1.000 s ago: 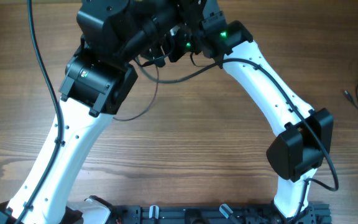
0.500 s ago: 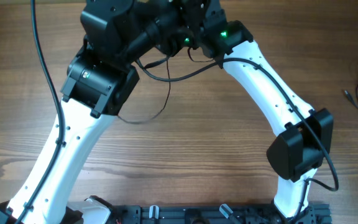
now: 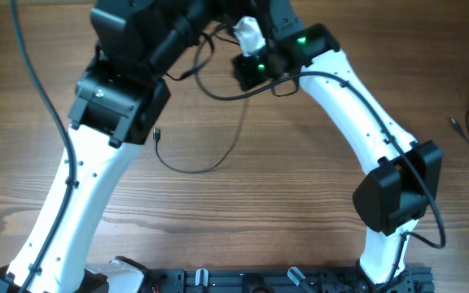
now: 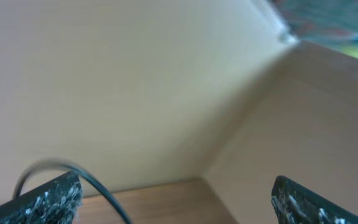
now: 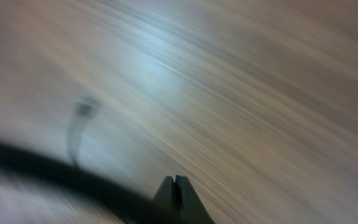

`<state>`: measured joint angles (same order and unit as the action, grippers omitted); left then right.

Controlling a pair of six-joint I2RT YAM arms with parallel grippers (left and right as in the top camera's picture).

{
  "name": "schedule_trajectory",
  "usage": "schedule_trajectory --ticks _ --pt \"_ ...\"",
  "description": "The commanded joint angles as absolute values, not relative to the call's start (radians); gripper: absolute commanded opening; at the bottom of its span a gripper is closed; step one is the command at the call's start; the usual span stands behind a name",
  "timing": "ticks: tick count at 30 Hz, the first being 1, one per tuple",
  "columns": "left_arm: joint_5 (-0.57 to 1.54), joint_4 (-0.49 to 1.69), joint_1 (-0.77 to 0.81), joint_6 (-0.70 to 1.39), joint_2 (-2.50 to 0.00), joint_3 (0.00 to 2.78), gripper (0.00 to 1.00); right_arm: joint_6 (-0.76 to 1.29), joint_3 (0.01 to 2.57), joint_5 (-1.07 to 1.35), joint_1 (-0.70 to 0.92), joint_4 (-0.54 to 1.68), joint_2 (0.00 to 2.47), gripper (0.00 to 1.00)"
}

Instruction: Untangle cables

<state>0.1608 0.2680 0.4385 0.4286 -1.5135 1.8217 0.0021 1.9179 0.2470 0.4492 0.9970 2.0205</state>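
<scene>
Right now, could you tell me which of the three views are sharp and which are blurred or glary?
Overhead: sharp and evenly lit, with the thin cable crisp on the table. Left wrist: soft and pale, the left gripper open, the cord beside it smeared. Right wrist: heavy motion blur, streaked wood grain, a pale glare patch, the right gripper closed.
</scene>
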Motion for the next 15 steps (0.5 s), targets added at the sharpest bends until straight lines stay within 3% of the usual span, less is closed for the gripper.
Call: schedule_trajectory --ticks 1,7,15 --pt "0.027 0.348 0.379 0.427 -1.494 1.833 1.00 0.009 1.926 0.006 0.368 1.100 2.012 0.04" --pt "0.009 0.485 0.316 0.427 -1.494 1.833 1.00 0.064 1.926 -0.001 0.226 1.215 2.012 0.04" --pt "0.028 0.605 0.312 0.427 -1.494 1.833 1.00 0.025 1.929 0.008 0.036 1.208 2.012 0.04"
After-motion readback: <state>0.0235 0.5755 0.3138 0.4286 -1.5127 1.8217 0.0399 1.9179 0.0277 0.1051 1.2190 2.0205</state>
